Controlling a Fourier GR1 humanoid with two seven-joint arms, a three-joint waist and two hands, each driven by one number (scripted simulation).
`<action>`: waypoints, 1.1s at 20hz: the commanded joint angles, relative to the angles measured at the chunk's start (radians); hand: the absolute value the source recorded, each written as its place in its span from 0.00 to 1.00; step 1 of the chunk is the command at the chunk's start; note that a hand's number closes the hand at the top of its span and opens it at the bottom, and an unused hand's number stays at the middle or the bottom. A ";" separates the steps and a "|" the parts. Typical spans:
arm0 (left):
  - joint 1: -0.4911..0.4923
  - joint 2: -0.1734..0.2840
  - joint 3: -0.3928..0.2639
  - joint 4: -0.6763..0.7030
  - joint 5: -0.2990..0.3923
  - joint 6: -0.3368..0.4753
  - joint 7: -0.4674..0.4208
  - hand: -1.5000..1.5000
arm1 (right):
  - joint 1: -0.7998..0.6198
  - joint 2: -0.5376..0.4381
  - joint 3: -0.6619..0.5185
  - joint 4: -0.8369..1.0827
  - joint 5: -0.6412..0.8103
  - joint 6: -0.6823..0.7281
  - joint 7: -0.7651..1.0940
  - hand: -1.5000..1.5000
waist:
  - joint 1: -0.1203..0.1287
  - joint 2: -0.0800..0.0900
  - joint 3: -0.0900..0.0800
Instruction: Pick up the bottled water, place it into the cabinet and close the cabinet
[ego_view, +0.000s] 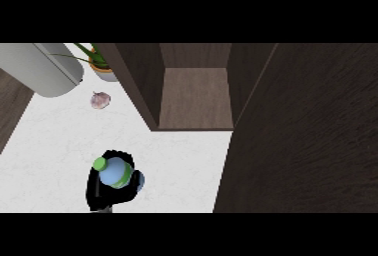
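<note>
Lower left of frame: left hand (107, 192), fingers curled round the bottled water (116, 173), above the white desk (177, 155). Upper centre: open cabinet (196, 97). Risk: clipping the cabinet's dark side wall going in, tipping the bottle.

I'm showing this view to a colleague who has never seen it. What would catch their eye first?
Probably the black robot hand low on the white counter, curled round the blue bottled water with its green cap. Next, the open dark wood cabinet at upper centre, its door filling the right side.
</note>
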 joint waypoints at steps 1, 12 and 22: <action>0.042 -0.004 -0.075 -0.130 0.038 0.017 0.090 1.00 | -0.013 -0.020 -0.009 -0.157 0.098 0.008 0.138 0.00 | 0.001 0.001 -0.001; 0.030 -0.005 -0.279 -0.385 0.029 0.285 0.225 1.00 | 0.015 -0.035 0.049 -0.149 0.120 -0.010 0.097 0.00 | -0.005 0.002 -0.001; -0.232 -0.005 -0.383 -0.386 0.016 0.553 0.377 1.00 | 0.020 -0.069 -0.013 -0.167 0.044 -0.002 0.065 0.00 | -0.014 0.005 -0.001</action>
